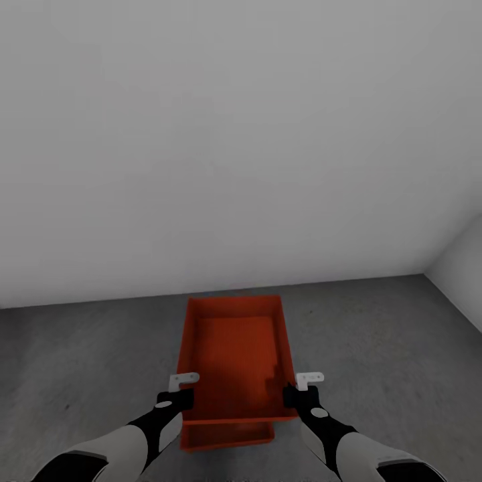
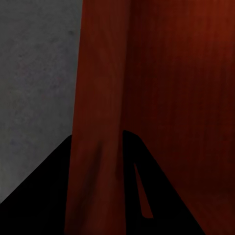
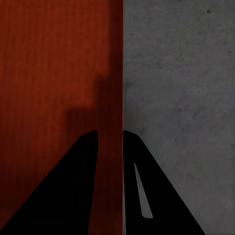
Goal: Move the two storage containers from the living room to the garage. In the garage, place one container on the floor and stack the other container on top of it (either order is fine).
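Left end effector [image 1: 182, 387] clamped on the left wall of the upper storage container [image 1: 235, 358], one finger inside and one outside; same grip seen in the left wrist view, dark fingers [image 2: 44, 196] straddling the orange-red wall [image 2: 98, 122]. Right end effector [image 1: 302, 387] likewise closed over the right wall of that container, the thin wall edge [image 3: 115, 98] pinched between its fingers [image 3: 161, 196] in the right wrist view. Held level between both arms, open side up, empty inside. Directly underneath, a second storage container [image 1: 227, 435], near edge peeking out below the held one; impossible to tell whether touching or just apart. Lower one resting on the floor [image 1: 375, 348], dark grey mottled concrete. Beyond, a plain white wall [image 1: 234, 134], meeting another white wall [image 1: 465, 268] at a corner on the right: the garage.
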Motion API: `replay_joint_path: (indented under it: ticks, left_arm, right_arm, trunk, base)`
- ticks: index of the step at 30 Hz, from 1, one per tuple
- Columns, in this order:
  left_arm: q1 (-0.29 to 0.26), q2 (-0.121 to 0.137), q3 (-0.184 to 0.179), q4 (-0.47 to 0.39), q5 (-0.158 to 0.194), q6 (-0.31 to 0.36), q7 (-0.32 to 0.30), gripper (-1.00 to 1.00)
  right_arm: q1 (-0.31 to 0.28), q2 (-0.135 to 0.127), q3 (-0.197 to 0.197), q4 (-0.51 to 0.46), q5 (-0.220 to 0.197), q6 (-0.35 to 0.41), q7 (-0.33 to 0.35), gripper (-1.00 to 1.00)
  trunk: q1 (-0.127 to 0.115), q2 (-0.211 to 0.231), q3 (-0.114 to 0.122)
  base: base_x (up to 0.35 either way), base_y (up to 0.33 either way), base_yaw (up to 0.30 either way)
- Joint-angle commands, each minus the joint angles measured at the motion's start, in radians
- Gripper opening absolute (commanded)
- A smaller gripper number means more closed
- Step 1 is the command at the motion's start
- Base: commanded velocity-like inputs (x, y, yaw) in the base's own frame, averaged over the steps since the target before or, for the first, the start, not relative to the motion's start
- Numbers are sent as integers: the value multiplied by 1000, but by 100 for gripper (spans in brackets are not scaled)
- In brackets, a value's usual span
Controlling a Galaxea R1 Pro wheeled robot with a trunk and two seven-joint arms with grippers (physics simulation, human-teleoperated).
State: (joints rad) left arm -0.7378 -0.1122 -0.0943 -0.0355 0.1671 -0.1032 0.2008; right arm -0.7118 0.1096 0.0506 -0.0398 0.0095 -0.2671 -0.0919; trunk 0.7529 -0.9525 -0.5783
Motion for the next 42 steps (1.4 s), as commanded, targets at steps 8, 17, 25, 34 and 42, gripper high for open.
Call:
replay_joint_path:
  ticks: [8, 17, 25, 34, 42]
  left_arm:
    - [0, 11, 38, 3, 17, -4, 7, -100]
    - [0, 11, 37, 3, 17, -4, 7, -100]
    - [0, 11, 38, 3, 17, -4, 7, -100]
    - [0, 11, 37, 3, 17, -4, 7, -100]
    - [0, 11, 37, 3, 17, -4, 7, -100]
  right_arm:
    - [-1, 1, -74, -3, 21, -12, -5, -100]
    - [-1, 1, -73, -3, 21, -12, -5, -100]
    - [-1, 1, -74, -3, 21, -12, -5, -100]
    - [-1, 1, -73, -3, 21, -12, -5, -100]
    - [-1, 1, -73, -3, 21, -12, -5, -100]
  trunk:
    - [0, -1, -13]
    - [0, -1, -27]
    - [0, -1, -34]
    - [0, -1, -35]
    - [0, -1, -35]
  base:
    - [0, 0, 0]
    - [0, 0, 0]
    - [0, 0, 0]
    - [0, 0, 0]
    - [0, 0, 0]
